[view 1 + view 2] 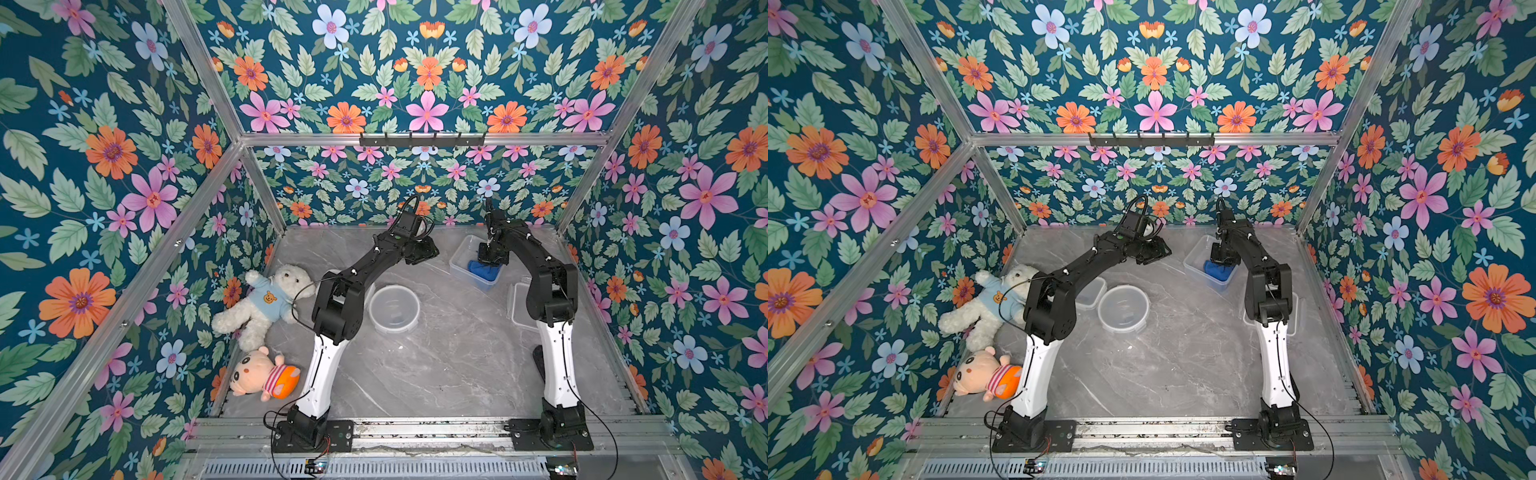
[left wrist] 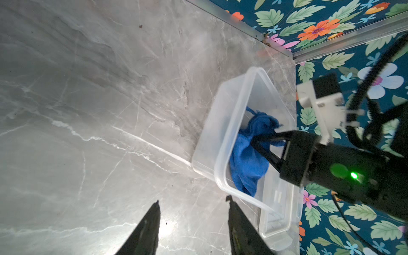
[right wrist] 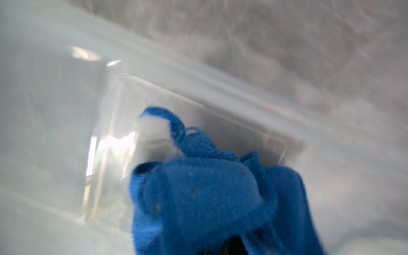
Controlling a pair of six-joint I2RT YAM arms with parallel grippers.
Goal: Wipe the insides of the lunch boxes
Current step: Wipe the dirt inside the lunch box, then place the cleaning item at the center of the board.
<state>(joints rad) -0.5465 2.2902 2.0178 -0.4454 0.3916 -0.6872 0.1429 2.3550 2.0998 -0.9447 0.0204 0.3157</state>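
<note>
Round lunch box (image 1: 394,308) stands right beside a clear rectangular box.

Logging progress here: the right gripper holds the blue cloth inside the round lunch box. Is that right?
Not quite: the right gripper holds the blue cloth inside the rectangular lunch box, as the left wrist view shows. The round lunch box holds no cloth.

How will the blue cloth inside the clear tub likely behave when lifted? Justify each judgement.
Probably floppy: the blue cloth drapes in folds from the right pincer. Likely light and grippy: a narrow pinch holds its fuzzy weave inside the tub.
</note>
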